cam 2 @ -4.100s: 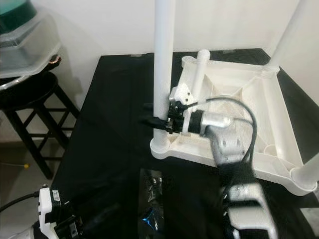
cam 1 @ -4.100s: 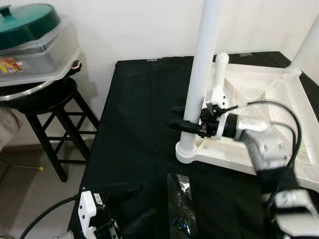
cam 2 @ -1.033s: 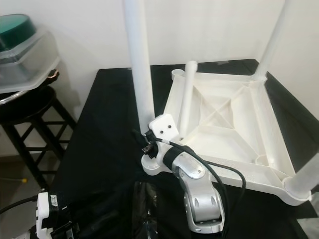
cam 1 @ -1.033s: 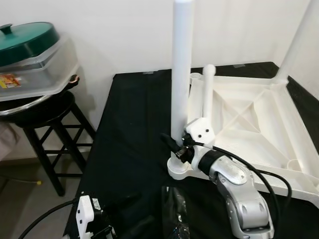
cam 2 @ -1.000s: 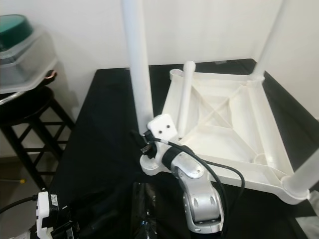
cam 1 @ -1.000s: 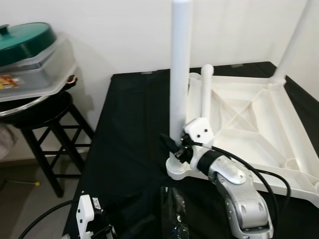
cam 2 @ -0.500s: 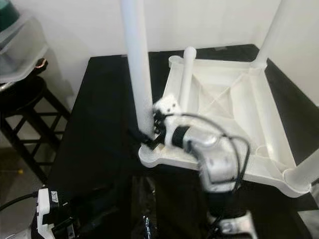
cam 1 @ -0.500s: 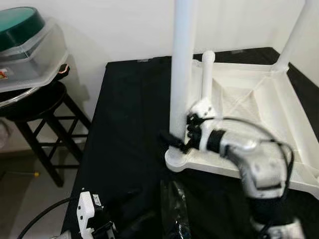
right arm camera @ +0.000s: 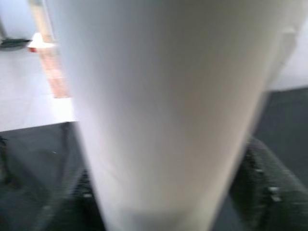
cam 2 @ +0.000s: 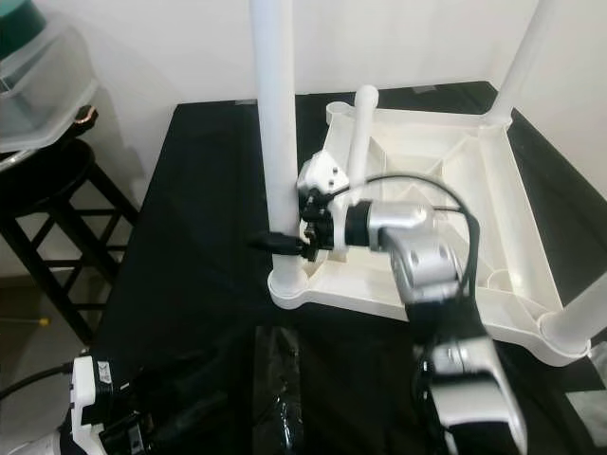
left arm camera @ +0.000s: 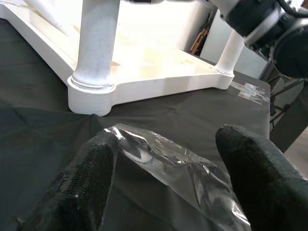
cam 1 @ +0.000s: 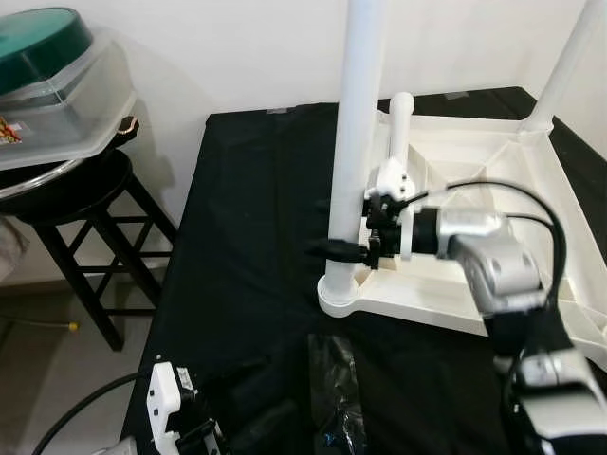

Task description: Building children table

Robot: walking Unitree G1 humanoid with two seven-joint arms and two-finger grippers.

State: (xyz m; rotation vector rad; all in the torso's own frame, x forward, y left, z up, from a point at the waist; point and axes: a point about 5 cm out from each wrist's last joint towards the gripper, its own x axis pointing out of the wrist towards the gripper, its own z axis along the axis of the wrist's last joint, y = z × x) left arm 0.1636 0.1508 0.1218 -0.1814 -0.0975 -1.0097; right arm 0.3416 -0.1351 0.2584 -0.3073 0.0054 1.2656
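Observation:
A white plastic children's table (cam 1: 493, 180) lies upside down on the black cloth. Its near-left leg (cam 1: 356, 114) stands upright in its corner socket (cam 1: 340, 296). My right gripper (cam 1: 338, 229) is shut on this leg a little above the socket, one black finger on each side; the leg (right arm camera: 163, 96) looms close in the right wrist view. A loose leg (cam 1: 399, 128) leans inside the table's underside. Low at the table's near-left edge, my left gripper (left arm camera: 168, 183) is open over an empty clear plastic bag (left arm camera: 183, 163).
Other legs stand at the far-right corner (cam 1: 561, 66) and the near-right corner (cam 2: 580, 318). Left of the table a black stool (cam 1: 85, 209) carries a clear container with a green lid (cam 1: 47, 66). A white wall runs behind.
My right arm has turned a little at the leg: the forearm reaches it from the right, gripping at about the same height. The head view shifted. The left gripper has stayed put.

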